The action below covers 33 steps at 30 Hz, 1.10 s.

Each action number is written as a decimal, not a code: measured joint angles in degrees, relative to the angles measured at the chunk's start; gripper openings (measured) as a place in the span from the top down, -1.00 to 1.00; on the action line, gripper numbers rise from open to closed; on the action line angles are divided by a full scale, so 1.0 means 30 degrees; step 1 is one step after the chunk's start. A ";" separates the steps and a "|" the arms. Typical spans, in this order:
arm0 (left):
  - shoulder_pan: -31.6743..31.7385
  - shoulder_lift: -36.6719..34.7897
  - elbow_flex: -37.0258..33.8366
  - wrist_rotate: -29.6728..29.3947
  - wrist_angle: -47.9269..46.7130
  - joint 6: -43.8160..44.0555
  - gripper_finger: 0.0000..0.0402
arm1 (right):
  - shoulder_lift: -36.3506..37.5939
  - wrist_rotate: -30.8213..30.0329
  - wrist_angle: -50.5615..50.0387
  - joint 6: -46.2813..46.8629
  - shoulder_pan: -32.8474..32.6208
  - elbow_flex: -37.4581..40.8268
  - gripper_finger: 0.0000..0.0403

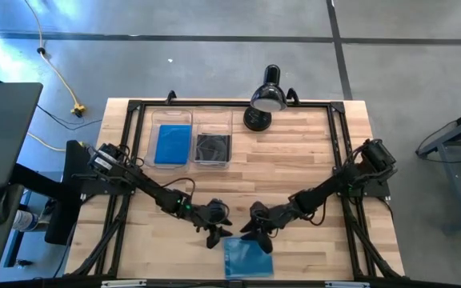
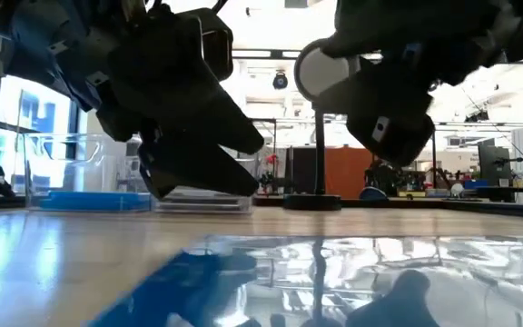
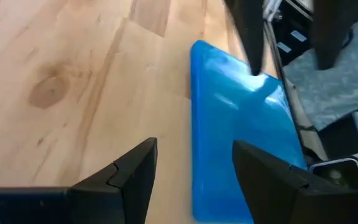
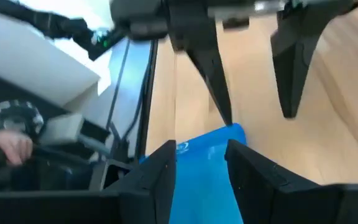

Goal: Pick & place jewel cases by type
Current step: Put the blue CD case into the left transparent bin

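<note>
One translucent blue jewel case [image 1: 247, 258] lies flat at the table's near edge, large in the low view's foreground [image 2: 243, 282]. My left gripper [image 1: 217, 234] hangs open just beyond its far left corner, with the case [image 3: 241, 130] ahead of its fingers [image 3: 194, 152]. My right gripper [image 1: 254, 234] is open over the case's far edge, and the blue case [image 4: 207, 171] shows between its fingers [image 4: 201, 155]. Both grippers sit above the tabletop in the low view, left [image 2: 198, 173] and right [image 2: 398, 136]. Other cases lie in two bins.
Two clear bins stand side by side at the far left: one [image 1: 172, 144] holds blue cases, the other [image 1: 213, 148] dark ones. A black desk lamp [image 1: 266, 100] stands at the far edge. Bare wood lies between the bins and the grippers.
</note>
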<state>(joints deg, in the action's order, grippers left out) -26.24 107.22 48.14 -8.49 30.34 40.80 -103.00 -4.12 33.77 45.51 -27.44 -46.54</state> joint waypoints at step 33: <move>-0.2690 0.0253 0.1395 0.1993 -0.5388 -0.3045 0.27 | -0.0060 -0.8928 -0.9572 0.3886 -0.9624 0.0007 0.36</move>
<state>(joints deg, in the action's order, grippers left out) -34.31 107.98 52.33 -2.51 14.17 31.66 -103.18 -30.91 5.06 57.17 -56.31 -46.52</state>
